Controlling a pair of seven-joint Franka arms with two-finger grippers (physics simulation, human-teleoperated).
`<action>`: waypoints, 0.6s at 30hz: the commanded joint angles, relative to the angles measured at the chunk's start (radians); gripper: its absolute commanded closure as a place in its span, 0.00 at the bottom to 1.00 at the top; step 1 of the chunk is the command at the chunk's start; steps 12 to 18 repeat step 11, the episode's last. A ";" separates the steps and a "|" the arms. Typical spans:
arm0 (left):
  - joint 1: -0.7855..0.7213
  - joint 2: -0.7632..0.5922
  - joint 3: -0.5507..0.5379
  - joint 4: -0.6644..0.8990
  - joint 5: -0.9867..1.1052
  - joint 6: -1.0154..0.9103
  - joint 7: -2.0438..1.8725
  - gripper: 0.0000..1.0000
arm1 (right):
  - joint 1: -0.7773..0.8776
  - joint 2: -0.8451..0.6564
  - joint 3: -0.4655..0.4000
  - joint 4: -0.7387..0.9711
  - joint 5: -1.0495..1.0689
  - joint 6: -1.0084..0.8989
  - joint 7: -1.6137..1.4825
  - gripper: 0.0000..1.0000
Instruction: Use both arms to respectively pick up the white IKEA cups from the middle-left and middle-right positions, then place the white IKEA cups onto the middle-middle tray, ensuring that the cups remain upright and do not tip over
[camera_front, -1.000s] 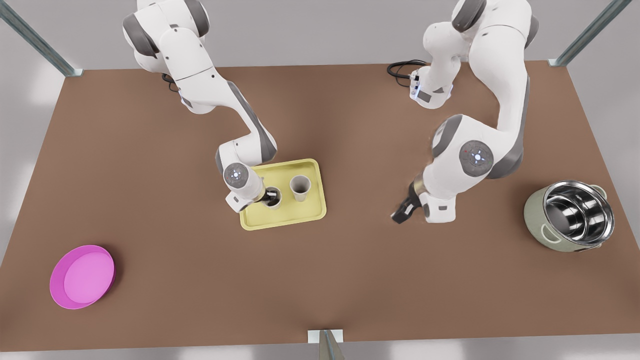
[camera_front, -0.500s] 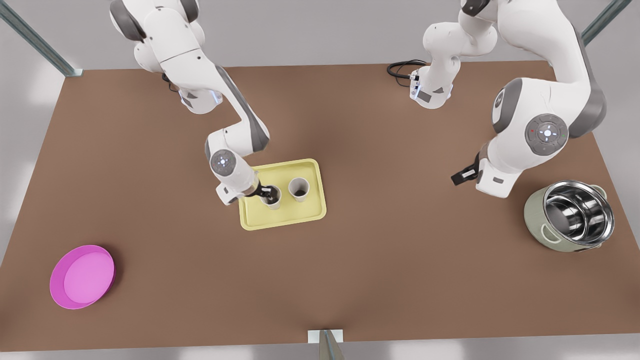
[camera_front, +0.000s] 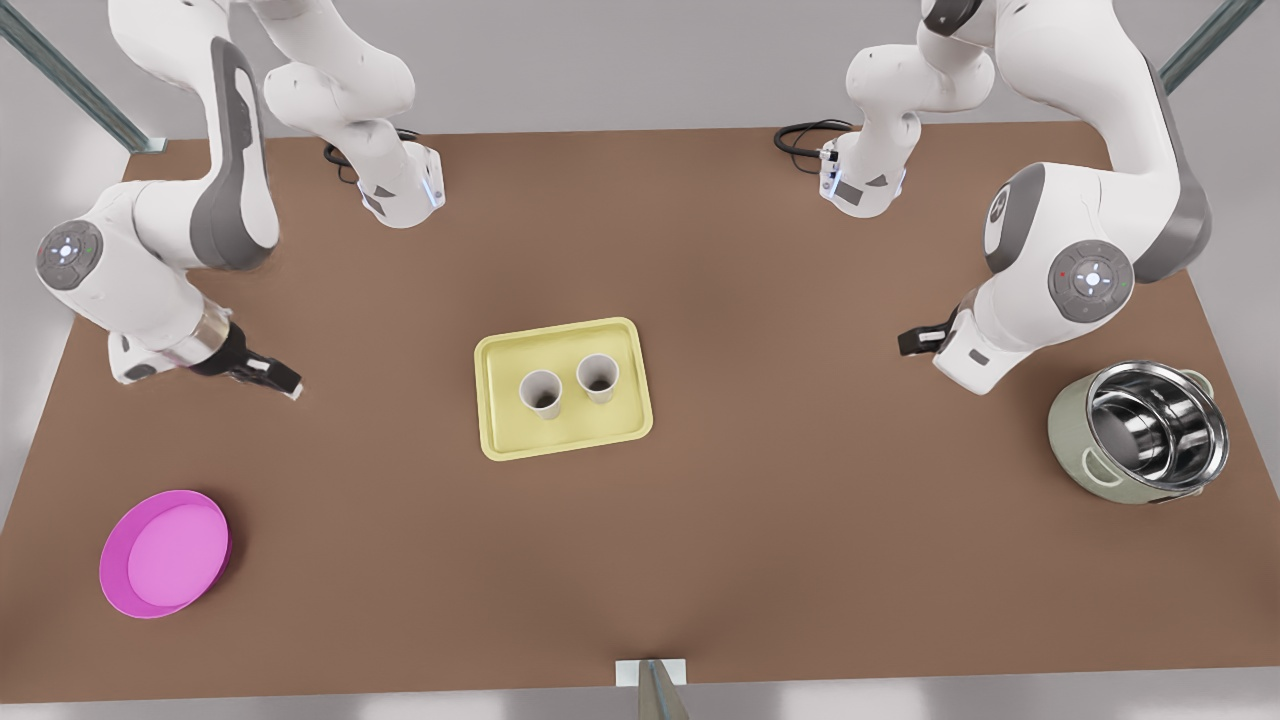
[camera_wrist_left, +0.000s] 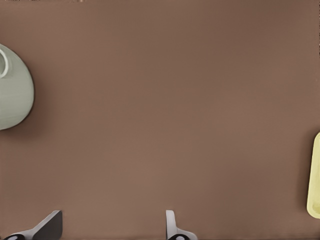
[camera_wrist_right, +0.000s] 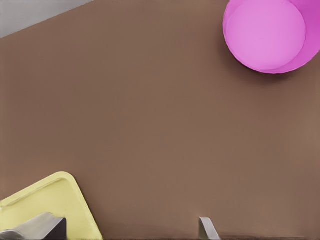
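Both white IKEA cups (camera_front: 541, 391) (camera_front: 598, 377) are set upright on the tray (camera_front: 495, 438), well apart from the left claw (camera_front: 915, 339) and right claw (camera_front: 270, 374), fingers spread, empty; nothing is judged left.

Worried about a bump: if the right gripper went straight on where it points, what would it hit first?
Probably the bare table, short of the tray: the right gripper tilts downward, though depth is unclear.

Two white cups (camera_front: 541, 392) (camera_front: 598, 378), one yellow tray (camera_front: 497, 436), one pink dish (camera_front: 165, 552), one steel-lined pot (camera_front: 1140, 432), two arms (camera_front: 150, 260) (camera_front: 1060, 260), two grippers (camera_front: 268, 375) (camera_front: 916, 340).
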 joint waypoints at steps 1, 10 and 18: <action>0.013 -0.001 0.000 0.000 0.000 -0.001 0.221 0.00 | 0.064 -0.035 0.008 0.100 -0.050 -0.337 -0.250 0.00; 0.036 0.013 -0.002 -0.001 -0.026 -0.002 0.223 0.00 | 0.057 0.085 -0.003 0.255 -0.067 -0.387 -0.273 0.00; 0.065 0.024 -0.002 -0.008 -0.029 -0.011 0.224 0.00 | 0.055 0.085 -0.003 0.255 -0.066 -0.387 -0.281 0.00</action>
